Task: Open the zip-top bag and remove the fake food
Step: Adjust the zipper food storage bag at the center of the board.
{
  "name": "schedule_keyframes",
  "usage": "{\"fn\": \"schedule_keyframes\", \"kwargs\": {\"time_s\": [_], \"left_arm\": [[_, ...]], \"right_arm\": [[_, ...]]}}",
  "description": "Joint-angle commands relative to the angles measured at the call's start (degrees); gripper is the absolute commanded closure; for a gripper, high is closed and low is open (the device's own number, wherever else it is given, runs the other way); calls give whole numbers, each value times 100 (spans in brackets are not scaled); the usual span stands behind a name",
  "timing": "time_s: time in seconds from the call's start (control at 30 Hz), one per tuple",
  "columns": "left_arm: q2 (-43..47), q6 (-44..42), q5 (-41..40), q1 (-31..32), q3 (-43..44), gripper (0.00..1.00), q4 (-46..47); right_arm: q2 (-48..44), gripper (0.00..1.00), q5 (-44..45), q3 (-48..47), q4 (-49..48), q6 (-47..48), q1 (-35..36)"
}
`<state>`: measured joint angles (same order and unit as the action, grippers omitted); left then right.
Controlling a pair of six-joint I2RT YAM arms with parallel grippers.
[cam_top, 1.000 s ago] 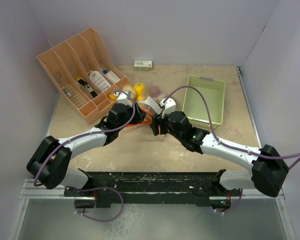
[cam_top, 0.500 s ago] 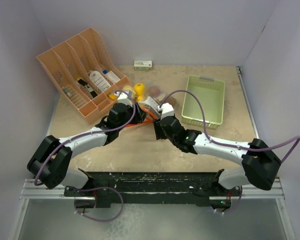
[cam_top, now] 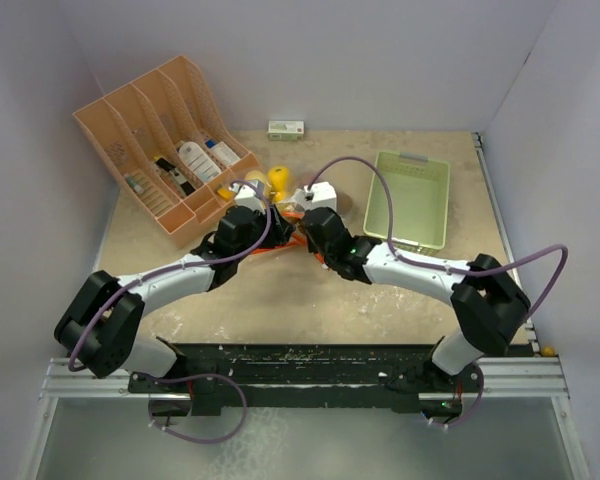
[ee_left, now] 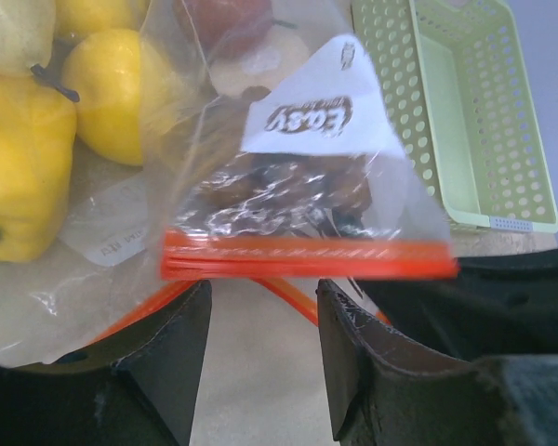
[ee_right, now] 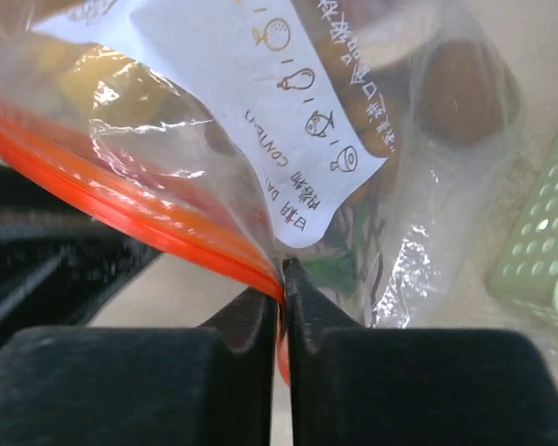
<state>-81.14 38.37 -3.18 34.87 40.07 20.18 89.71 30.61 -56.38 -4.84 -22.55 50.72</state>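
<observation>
Zip-top bag (cam_top: 286, 212) is lying mid-frame on the bench (cam_top: 280, 300), between both arms. Fake food is sitting inside it: yellow pieces (ee_left: 121, 93) at upper left of the left wrist view, brown lumps (ee_right: 465, 88) at upper right of the right wrist view. Right end effector (ee_right: 281, 279) is pinching the bag's orange zip strip (ee_right: 121, 204). Left end effector (ee_left: 260, 307) is sitting spread, with the strip just past its fingertips. Green basket (cam_top: 410, 158) is sitting right of the bag. Orange rack (cam_top: 120, 125) at upper left is holding white bottles and packets.
</observation>
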Motion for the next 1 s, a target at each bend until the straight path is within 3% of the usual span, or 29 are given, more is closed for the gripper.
{"fn": "schedule_keyframes", "kwargs": {"time_s": [0.0, 0.1, 0.33, 0.67, 0.97], "left_arm": [[211, -9, 13, -51, 119, 46, 239], [353, -58, 11, -51, 102, 39, 182], [1251, -175, -144, -66, -61, 5, -303], [2173, -247, -929, -59, -267, 1, -1163], [2091, -282, -1489, -81, -554, 1, -1426]], "right_arm": [[91, 100, 42, -576, -18, -74, -219], [33, 100, -235, -811, 13, 5, -220], [-268, 100, -799, -1389, 176, 16, -220], [-635, 100, -1830, -1820, -183, 57, -220], [-786, 100, -2231, -1611, -375, 19, -220]]}}
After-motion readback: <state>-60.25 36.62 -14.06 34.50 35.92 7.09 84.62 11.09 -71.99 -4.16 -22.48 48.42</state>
